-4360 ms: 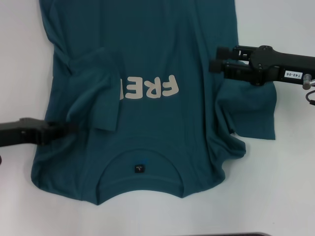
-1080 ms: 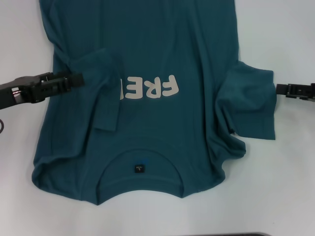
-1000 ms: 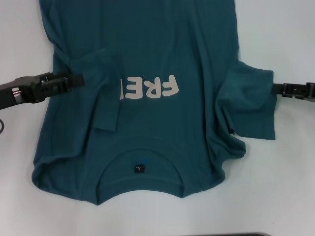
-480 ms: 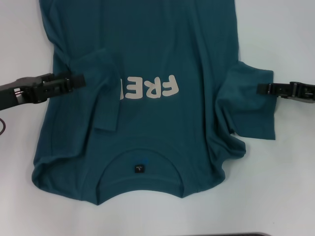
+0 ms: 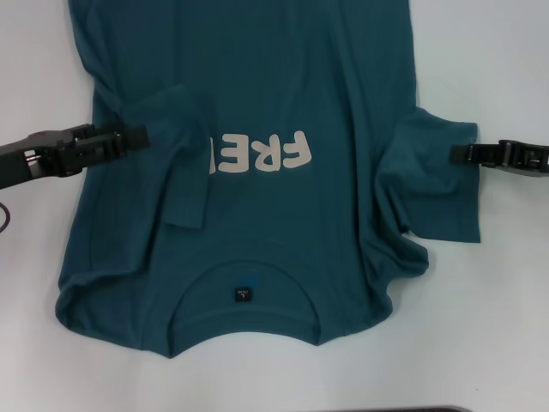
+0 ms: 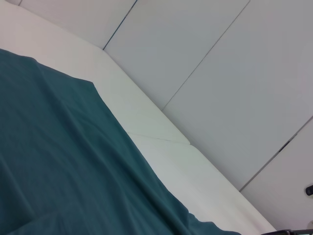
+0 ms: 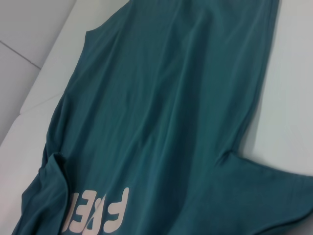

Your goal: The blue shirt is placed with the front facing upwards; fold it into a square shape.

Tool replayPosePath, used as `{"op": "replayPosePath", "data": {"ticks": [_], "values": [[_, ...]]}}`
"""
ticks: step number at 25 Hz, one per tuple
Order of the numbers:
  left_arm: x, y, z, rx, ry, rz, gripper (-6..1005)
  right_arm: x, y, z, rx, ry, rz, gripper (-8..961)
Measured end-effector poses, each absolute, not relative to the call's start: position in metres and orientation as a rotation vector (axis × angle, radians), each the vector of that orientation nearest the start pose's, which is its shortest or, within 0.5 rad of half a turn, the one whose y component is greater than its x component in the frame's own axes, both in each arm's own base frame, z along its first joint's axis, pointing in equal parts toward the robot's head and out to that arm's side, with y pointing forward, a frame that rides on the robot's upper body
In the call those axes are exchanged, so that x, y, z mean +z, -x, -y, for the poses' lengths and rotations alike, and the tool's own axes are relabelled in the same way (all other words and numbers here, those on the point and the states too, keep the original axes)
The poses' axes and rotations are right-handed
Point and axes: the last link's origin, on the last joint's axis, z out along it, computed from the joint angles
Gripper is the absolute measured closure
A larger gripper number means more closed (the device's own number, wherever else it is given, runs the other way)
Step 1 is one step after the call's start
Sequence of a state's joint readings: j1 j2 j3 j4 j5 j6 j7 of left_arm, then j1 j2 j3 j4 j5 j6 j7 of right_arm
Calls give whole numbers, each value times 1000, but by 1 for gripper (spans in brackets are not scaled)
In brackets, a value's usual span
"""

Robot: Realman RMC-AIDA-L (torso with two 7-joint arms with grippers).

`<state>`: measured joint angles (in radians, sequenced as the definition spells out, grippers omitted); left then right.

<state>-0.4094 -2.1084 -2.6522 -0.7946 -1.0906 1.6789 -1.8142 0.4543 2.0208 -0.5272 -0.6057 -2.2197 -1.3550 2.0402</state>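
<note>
In the head view the shirt [image 5: 257, 172] lies face up, its left sleeve already folded over the lettering [image 5: 257, 154] and the left gripper [image 5: 137, 135] beside that fold, while the right gripper [image 5: 457, 154] sits at the flat right sleeve (neither gripper's grip can be judged); the left wrist view shows only plain cloth, the right wrist view the lettering with the flat sleeve beside it, so folding that sleeve in seems next.

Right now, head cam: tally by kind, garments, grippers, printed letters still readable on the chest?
Garments: 1, the blue shirt, front up, left sleeve folded in over the chest.
Grippers: 2, left gripper at the folded sleeve, right gripper at the outer edge of the right sleeve.
Readable cream letters: 3 full, with a fourth partly under the folded sleeve.
Total: 6.
</note>
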Motion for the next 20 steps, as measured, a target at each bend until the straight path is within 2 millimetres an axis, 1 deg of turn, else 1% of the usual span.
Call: {"op": "replayPosePath", "data": {"ticks": [4, 10, 15, 20], "values": [[34, 294, -298, -879, 2445, 1266, 257, 24, -352, -315, 548, 2136, -1670, 641], [33, 294, -297, -877, 2445, 1268, 259, 32, -357, -313, 574, 2093, -1671, 772], [31, 294, -297, -880, 2448, 1275, 259, 41, -362, -311, 605, 2057, -1673, 937], [30, 293, -298, -884, 2451, 1277, 258, 55, -369, -307, 624, 2015, -1684, 936]]}}
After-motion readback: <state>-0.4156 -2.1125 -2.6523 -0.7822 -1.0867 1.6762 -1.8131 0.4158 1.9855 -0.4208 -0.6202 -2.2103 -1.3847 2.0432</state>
